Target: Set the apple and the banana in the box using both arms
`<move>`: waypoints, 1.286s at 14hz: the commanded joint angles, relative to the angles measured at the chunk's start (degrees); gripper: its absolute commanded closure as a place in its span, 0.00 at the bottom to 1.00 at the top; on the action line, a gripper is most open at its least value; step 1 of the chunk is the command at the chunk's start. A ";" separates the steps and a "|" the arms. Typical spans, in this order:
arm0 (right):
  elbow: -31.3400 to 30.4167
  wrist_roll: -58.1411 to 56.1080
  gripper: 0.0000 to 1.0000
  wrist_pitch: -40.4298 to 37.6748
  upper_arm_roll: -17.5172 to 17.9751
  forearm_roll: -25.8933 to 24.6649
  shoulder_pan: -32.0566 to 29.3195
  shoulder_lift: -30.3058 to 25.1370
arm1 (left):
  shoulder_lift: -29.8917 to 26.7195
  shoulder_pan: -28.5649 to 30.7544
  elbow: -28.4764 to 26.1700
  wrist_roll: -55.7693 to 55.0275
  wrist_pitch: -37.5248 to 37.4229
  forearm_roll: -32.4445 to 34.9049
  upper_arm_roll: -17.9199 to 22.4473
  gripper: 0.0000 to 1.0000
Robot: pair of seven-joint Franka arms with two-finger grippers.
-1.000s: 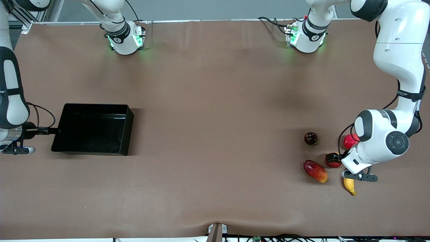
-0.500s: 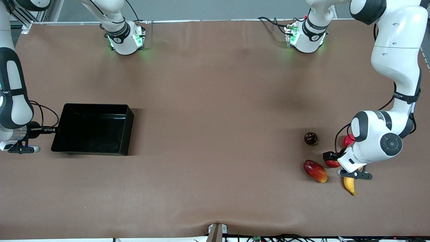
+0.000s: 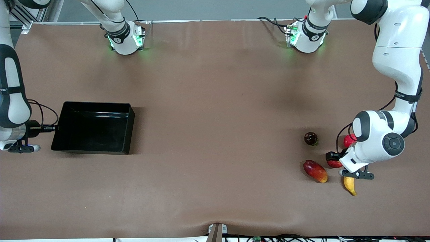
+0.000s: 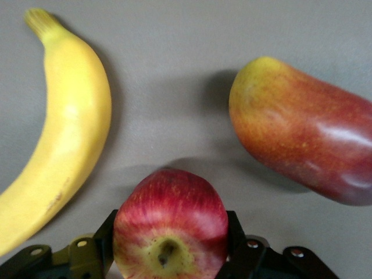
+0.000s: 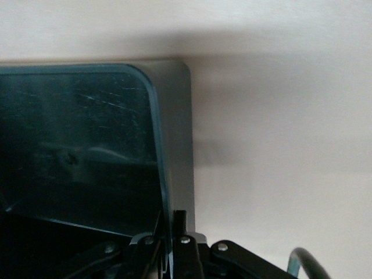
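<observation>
The red, yellow-streaked apple (image 4: 170, 224) sits between the fingers of my left gripper (image 4: 170, 233), which is shut on it low over the table at the left arm's end (image 3: 333, 157). The yellow banana (image 4: 64, 139) lies beside the apple and is partly hidden under the left wrist in the front view (image 3: 350, 186). The black box (image 3: 129, 131) rests at the right arm's end of the table. My right gripper (image 3: 53, 127) is shut on the box's end wall (image 5: 174, 145), with one finger (image 5: 180, 224) outside it.
A red-orange mango-like fruit (image 3: 315, 170) lies close beside the apple. A dark round fruit (image 3: 311, 138) and a pinkish-red round fruit (image 3: 348, 140) lie farther from the front camera. The brown table (image 3: 215, 117) stretches between box and fruit.
The left wrist shifted slightly over the fruit and settled around the apple. The box shifted a little in the right gripper's hold.
</observation>
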 commanded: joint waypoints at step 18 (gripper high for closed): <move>4.50 36.68 1.00 -1.64 0.00 19.61 37.89 -0.98 | -23.11 -0.13 -1.07 -22.15 -27.81 -0.43 -9.69 1.00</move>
